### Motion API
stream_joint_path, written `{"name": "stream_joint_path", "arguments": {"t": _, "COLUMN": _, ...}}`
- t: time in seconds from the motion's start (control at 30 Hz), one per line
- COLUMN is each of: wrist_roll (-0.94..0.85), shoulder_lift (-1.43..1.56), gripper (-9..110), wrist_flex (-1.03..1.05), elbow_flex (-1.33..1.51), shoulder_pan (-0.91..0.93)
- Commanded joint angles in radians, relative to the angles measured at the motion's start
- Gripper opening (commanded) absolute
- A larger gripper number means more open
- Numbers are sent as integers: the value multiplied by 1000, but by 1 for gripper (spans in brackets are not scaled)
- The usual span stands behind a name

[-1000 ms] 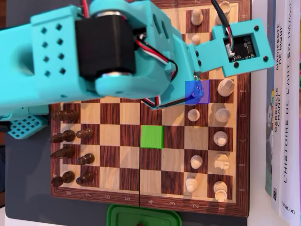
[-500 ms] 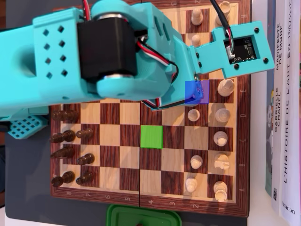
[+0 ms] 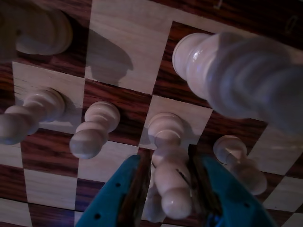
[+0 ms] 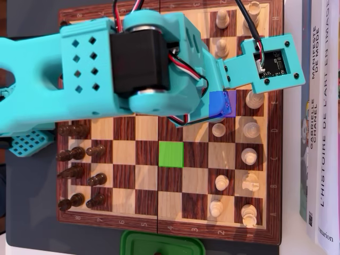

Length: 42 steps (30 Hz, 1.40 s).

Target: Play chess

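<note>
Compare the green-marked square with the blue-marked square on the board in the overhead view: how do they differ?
The green square lies fully in view with no piece on it; the blue square is partly covered by the arm. The green one sits near the board's middle, the blue one nearer the white pieces. Both are flat coloured overlays, each about one board square in size.

Books (image 4: 321, 127) lie right of the board; a green container (image 4: 162, 244) sits below.
</note>
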Motion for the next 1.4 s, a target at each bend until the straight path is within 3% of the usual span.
{"name": "stream_joint_path", "arguments": {"t": 0.0, "wrist_roll": -5, "shoulder_lift": 15, "gripper": 13, "wrist_flex": -9, "elbow_flex": -44, "shoulder_pan": 12}}
{"name": "stream_joint_path", "arguments": {"t": 0.87, "wrist_roll": -5, "shoulder_lift": 9, "gripper": 12, "wrist_flex": -28, "elbow_flex": -69, "shoulder_pan": 12}}
{"name": "stream_joint_path", "arguments": {"t": 1.03, "wrist_roll": -5, "shoulder_lift": 9, "gripper": 6, "wrist_flex": -20, "elbow_flex": -69, "shoulder_pan": 12}}
{"name": "stream_joint_path", "arguments": {"t": 1.37, "wrist_roll": -6, "shoulder_lift": 31, "gripper": 6, "wrist_flex": -17, "elbow_flex": -67, "shoulder_pan": 12}}
